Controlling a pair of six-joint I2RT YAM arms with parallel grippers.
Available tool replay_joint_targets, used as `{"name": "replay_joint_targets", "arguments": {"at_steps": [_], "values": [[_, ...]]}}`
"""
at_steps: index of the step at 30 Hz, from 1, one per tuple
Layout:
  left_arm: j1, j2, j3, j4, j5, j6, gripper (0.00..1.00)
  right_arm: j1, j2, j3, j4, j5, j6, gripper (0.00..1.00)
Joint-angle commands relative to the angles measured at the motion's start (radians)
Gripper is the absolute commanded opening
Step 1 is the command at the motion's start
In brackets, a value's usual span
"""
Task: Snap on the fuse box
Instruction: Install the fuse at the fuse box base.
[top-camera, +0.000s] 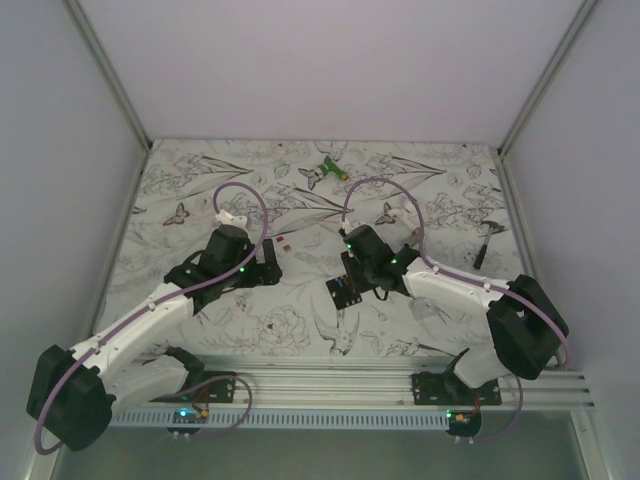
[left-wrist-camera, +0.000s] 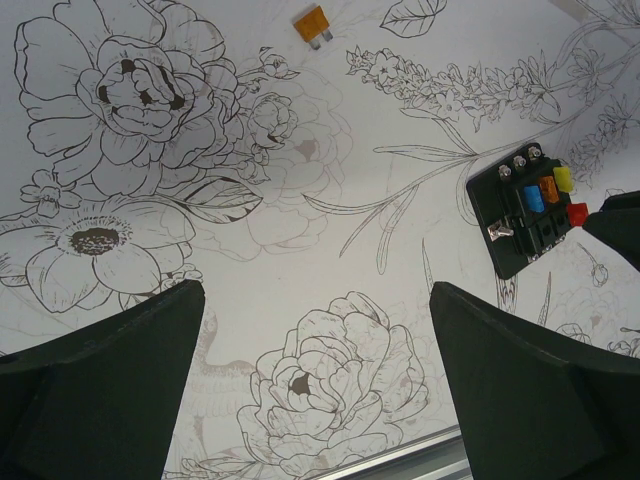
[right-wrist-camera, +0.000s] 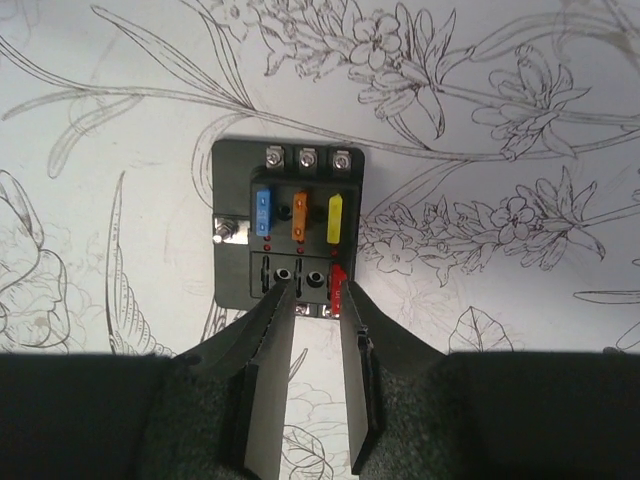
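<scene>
At the centre of the right wrist view lies the fuse box (right-wrist-camera: 283, 245), flat on the flower-printed table (right-wrist-camera: 520, 100). The right pincer (right-wrist-camera: 312, 292) points at it from the bottom of the frame, and both fingertips stand over the lower edge of the box, at its lower row of slots. The two fingers (right-wrist-camera: 268, 380) are a little apart. The gap between them is narrow and nothing is pinched in it; the black slots show through. A red fuse (right-wrist-camera: 338, 276) sits in the lower row, just beside the tip of the finger on the right of the frame. Whether it touches that finger I cannot tell. In the upper row a blue fuse (right-wrist-camera: 263, 212), an orange fuse (right-wrist-camera: 299, 214) and a yellow fuse (right-wrist-camera: 336, 217) stand side by side.

In the top view the right arm (top-camera: 470, 290) goes from its base at the lower right, bends at the elbow near the right edge and reaches left toward the middle of the table, its wrist turned down over the box. The left arm (top-camera: 150, 320) rises from the lower left toward the centre and ends to the left of the box, apart from it. The left pincer (left-wrist-camera: 315, 290) is spread wide and holds nothing. In its own view the box is near the right edge, and a loose orange fuse (left-wrist-camera: 312, 24) lies at the top of the frame.
</scene>
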Motion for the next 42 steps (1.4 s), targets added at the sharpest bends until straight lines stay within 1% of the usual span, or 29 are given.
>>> {"name": "replay_joint_targets", "arguments": {"at_steps": [1,7,21,25,30,34,36,42], "values": [[0.009,-0.011,0.009,-0.022,0.004,0.002,1.00,-0.012,0.028,0.039,-0.059,-0.023,0.028,0.30],[0.008,-0.008,0.009,-0.022,0.003,0.000,1.00,-0.014,0.044,0.046,-0.067,-0.003,0.027,0.27],[0.009,-0.008,0.011,-0.022,0.007,0.000,1.00,-0.014,0.075,0.063,-0.071,0.010,0.026,0.17],[0.009,-0.008,0.010,-0.023,0.008,-0.001,1.00,-0.012,0.079,0.064,-0.074,0.015,0.025,0.16],[0.009,-0.009,0.010,-0.023,0.009,-0.001,1.00,-0.014,0.082,0.061,-0.084,0.026,0.024,0.10],[0.009,-0.009,0.010,-0.023,0.009,0.000,1.00,-0.012,0.086,0.063,-0.099,0.030,0.019,0.03],[0.009,-0.009,0.010,-0.023,0.008,0.000,1.00,-0.012,0.120,0.065,-0.106,0.034,0.013,0.01],[0.009,-0.009,0.009,-0.023,0.005,-0.001,1.00,-0.002,0.152,0.067,-0.137,0.065,0.002,0.00]]}}
